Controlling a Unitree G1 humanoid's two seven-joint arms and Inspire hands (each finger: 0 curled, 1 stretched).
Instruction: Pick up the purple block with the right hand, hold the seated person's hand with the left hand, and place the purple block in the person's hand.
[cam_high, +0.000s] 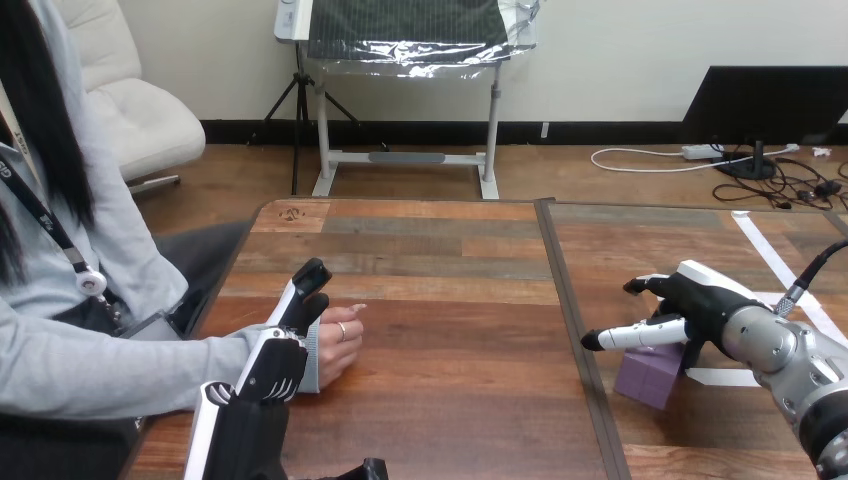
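where right fingers (640, 335) extend, purple block (648, 378) beneath

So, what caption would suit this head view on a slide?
Robot's left hand beside a person's hand; right hand over the purple block.

A wooden table (450, 300) carries a purple block (650, 377) at four o'clock. The person's hand (338, 345) rests on it at nine o'clock, and white tape strips (770, 255) lie at two o'clock.
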